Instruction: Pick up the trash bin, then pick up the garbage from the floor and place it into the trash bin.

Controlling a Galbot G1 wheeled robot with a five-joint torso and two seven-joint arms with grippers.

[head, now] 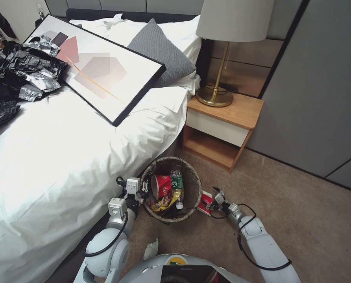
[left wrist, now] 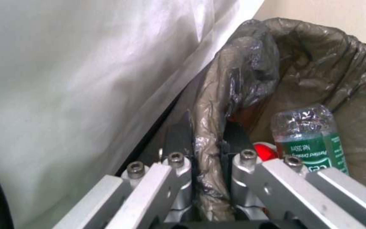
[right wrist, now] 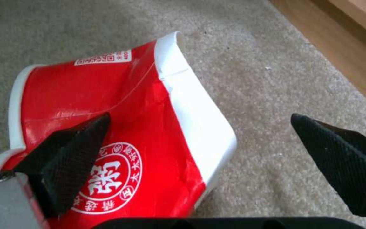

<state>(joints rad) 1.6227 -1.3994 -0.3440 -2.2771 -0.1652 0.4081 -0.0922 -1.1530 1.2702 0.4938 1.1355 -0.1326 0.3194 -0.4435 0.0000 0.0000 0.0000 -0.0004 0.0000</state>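
Head view, left to right. White-sheeted bed [head: 65, 149] on the far side of the left tool [head: 143, 191]. That tool is clamped narrow on the near-left rim of the small round trash bin with its dark brown bag liner [head: 193, 184]; in the left wrist view one finger [left wrist: 179, 140] sits outside the liner fold and the other inside.

Inside the bin, just past the left tool: a red-and-white paper cup [head: 161, 185], a small green-labelled clear plastic bottle [head: 177, 184], a yellow snack wrapper [head: 165, 202].

Right of the bin, on the tan carpet floor [head: 301, 220]: a flattened red-and-white paper cup [head: 205, 203], touching the bin's side. Right tool [head: 218, 195] hangs over it, spread wide, one finger [right wrist: 71, 149] over the cup's red face, not gripping.

Judgement: bin secured, several pieces binned. Left: this cup, plus a crumpled white scrap [head: 152, 248] on the floor behind the left tool.
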